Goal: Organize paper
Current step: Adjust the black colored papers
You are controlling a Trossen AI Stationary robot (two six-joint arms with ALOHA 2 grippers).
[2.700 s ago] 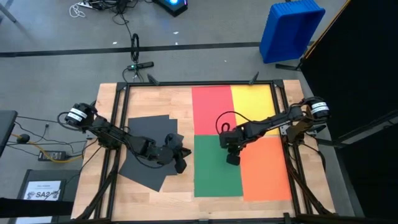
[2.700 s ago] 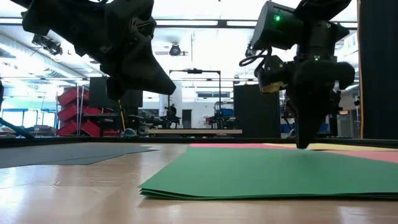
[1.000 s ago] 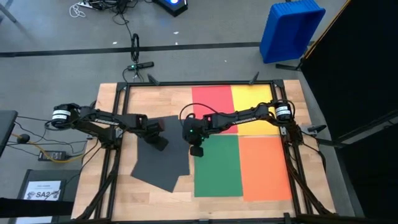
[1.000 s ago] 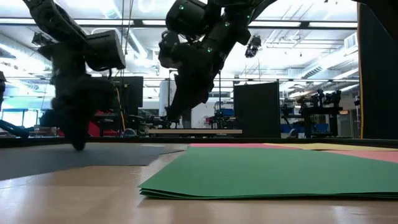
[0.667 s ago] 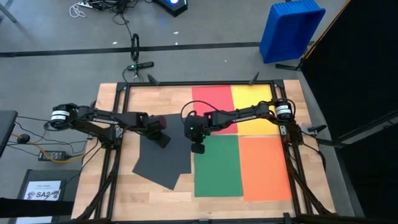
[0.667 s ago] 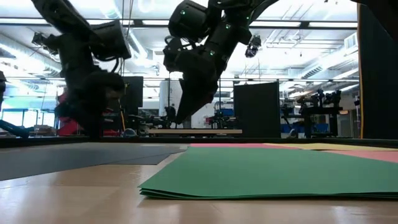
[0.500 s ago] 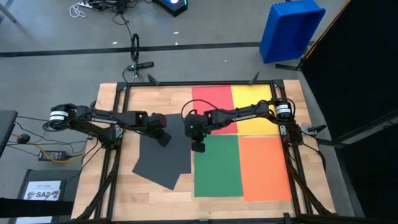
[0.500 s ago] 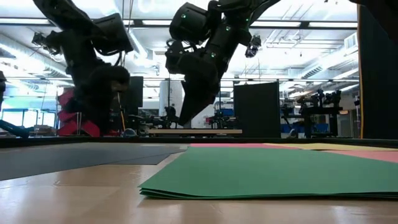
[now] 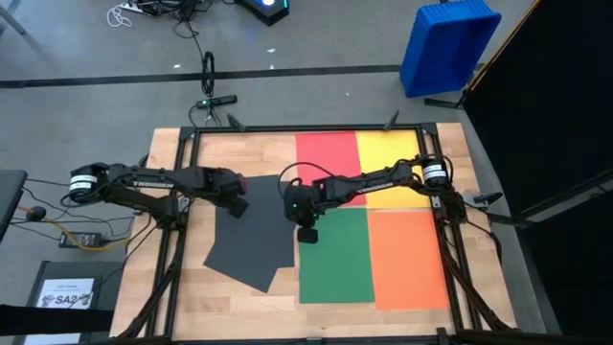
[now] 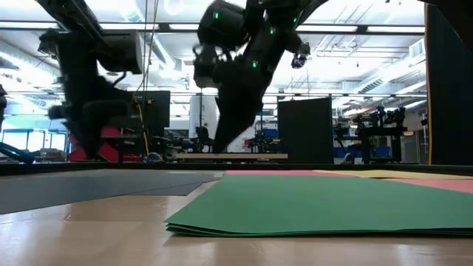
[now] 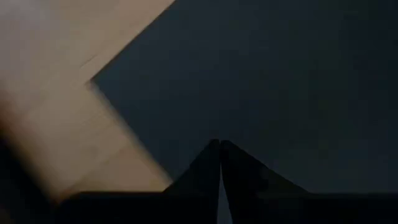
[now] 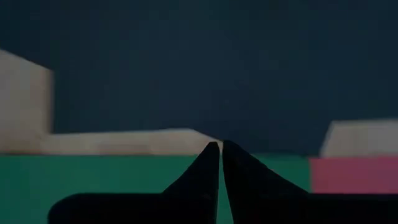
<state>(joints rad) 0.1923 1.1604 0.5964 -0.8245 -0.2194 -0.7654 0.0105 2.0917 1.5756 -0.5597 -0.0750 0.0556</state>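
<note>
On the table [image 9: 251, 153], the coloured sheets [image 9: 369, 211] lie tidy; the black sheets [image 9: 251, 240] are crooked. Left gripper [image 9: 233, 203] and right gripper [image 9: 306, 233] are closed, empty.

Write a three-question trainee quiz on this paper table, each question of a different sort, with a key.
1. True or false: the green sheet lies beside the orange sheet.
2. Which sheet lies apart from the coloured block? A red, B dark grey, C yellow.
3. Fill in: the right gripper is over the green sheet's ___ corner nearest the dark grey paper, fingers shut.

Key: 1 true. 2 B. 3 far. The left gripper, also shut, is at the dark grey paper's far left corner.
</note>
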